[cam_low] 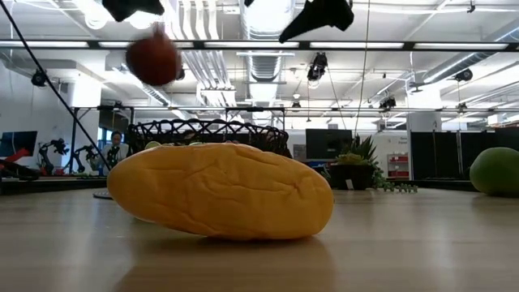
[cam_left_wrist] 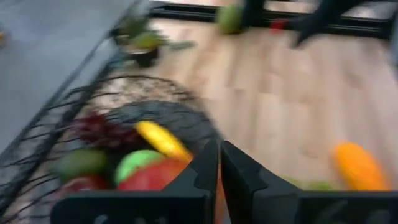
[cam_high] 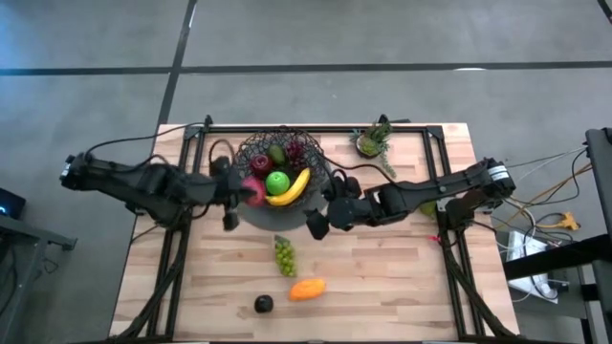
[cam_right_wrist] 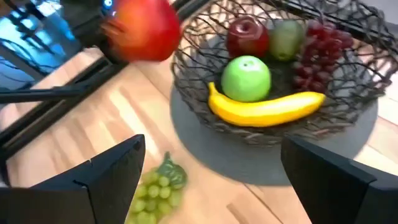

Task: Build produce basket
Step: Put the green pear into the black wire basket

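The dark wire basket [cam_high: 277,158] sits on a grey disc [cam_right_wrist: 249,158] and holds a red apple [cam_right_wrist: 247,36], a green apple [cam_right_wrist: 247,78], a banana [cam_right_wrist: 267,109], a pear and purple grapes. My left gripper [cam_high: 232,196] is at the basket's left rim, shut on a second red apple [cam_high: 254,191]. My right gripper [cam_high: 320,220] hangs open just right of the disc's near edge, touching nothing. Green grapes [cam_high: 284,256], an orange fruit [cam_high: 307,289] and a dark avocado [cam_high: 264,304] lie on the table. My left gripper holds the red apple [cam_right_wrist: 146,28] lifted clear of the table, beside the basket's left rim. In the left wrist view its fingers [cam_left_wrist: 202,171] stand almost together, with the apple [cam_left_wrist: 152,177] showing behind them. The fingers hide which part they pinch.
A small potted plant [cam_high: 373,141] stands at the far edge, right of the basket. A green fruit [cam_high: 427,205] lies under the right arm. Black frame rails run along the table's sides. Bare wood lies on the near right of the table.
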Motion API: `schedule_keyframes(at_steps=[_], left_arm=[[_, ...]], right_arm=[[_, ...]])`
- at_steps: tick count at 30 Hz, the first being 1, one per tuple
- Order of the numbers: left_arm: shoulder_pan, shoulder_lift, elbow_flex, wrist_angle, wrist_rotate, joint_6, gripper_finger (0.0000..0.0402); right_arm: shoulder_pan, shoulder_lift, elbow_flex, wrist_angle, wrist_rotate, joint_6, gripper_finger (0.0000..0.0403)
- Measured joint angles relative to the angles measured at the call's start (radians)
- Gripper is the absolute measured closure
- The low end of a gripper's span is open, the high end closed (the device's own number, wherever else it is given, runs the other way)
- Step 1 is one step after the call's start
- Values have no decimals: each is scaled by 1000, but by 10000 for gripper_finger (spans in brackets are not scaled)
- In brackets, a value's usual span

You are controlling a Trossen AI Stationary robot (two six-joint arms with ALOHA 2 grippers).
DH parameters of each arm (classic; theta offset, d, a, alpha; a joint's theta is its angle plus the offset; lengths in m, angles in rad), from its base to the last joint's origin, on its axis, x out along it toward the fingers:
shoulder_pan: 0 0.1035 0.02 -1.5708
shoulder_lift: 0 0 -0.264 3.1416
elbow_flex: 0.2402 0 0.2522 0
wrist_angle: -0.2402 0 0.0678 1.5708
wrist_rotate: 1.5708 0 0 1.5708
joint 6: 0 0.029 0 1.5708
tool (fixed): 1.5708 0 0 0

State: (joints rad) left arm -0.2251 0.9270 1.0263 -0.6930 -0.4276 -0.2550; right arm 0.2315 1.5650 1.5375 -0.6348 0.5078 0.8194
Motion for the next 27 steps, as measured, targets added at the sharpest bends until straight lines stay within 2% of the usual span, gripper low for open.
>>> schedule_keyframes(at_steps=[6, 11, 16, 20, 22, 24, 27], left_arm=[[200, 58, -29, -7, -2, 89, 401], [320, 146, -81, 1, 6, 162, 401], [356, 200, -87, 2, 58, 163, 401], [354, 194, -61, 4, 87, 164, 401], [354, 176, -50, 6, 138, 158, 401], [354, 148, -49, 8, 193, 132, 401], [349, 100, -65, 59, 267, 42, 401]], right_arm=[[1, 1, 0, 4, -1, -5, 44], [1, 1, 0, 4, -5, 0, 44], [14, 1, 0, 3, -7, 16, 44], [15, 7, -3, -28, -7, 114, 44], [14, 21, -6, -100, -7, 189, 44], [15, 33, -7, -245, -24, 299, 44], [3, 48, -9, -540, -127, 439, 47]])
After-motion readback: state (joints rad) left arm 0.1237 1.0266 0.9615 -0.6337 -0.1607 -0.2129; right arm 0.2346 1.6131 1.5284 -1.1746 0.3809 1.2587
